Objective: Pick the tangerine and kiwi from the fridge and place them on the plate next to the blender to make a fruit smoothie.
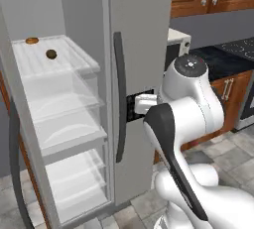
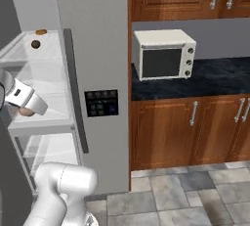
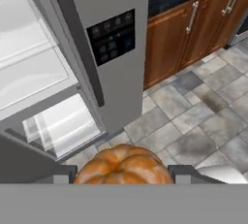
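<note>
- Kitchen with tiled floor (image 3: 193, 121); the fridge (image 1: 139, 49) is standing open.
- The gripper (image 3: 123, 172) is hanging beside the fridge front, jaws clamping the tangerine (image 3: 123, 166).
- The kiwi (image 1: 51, 53) is lying on the top glass shelf (image 1: 59, 64), near another orange fruit (image 1: 31, 40).

Wooden cabinets (image 2: 185, 132) ran under a dark counter (image 2: 215, 76); a white microwave (image 2: 163, 54) sat there, grey floor tiles (image 2: 185, 195) at six o'clock.

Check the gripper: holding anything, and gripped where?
Yes: the tangerine sits between the two fingertips of the gripper, pinched at its opposite sides. The kiwi is on the fridge shelf.
</note>
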Robot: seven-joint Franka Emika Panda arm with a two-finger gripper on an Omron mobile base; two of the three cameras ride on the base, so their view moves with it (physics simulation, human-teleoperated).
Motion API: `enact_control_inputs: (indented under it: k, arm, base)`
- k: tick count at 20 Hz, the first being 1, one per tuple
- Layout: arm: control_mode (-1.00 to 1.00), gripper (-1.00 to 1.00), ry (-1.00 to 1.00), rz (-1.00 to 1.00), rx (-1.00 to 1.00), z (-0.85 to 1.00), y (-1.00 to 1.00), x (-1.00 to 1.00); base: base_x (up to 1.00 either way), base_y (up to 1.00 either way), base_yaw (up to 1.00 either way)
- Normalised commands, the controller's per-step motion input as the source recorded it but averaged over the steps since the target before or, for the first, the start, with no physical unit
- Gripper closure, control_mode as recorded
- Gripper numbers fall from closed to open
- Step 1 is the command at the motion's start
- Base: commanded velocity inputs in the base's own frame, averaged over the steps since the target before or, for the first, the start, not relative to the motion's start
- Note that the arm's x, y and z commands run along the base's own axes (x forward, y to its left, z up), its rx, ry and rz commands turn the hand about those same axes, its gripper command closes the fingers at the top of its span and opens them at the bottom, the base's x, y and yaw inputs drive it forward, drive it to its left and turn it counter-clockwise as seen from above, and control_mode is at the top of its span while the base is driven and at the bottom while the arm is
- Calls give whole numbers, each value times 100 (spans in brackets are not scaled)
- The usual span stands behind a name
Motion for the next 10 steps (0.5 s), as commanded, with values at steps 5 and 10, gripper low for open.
enact_control_inputs:
  k: [5, 10]
  arm:
    - [100, 100, 0, 0, 0, 0, 0, 0]
    - [100, 100, 0, 0, 0, 0, 0, 0]
  base:
    - [-13, -41, -54]
    - [0, -51, -55]
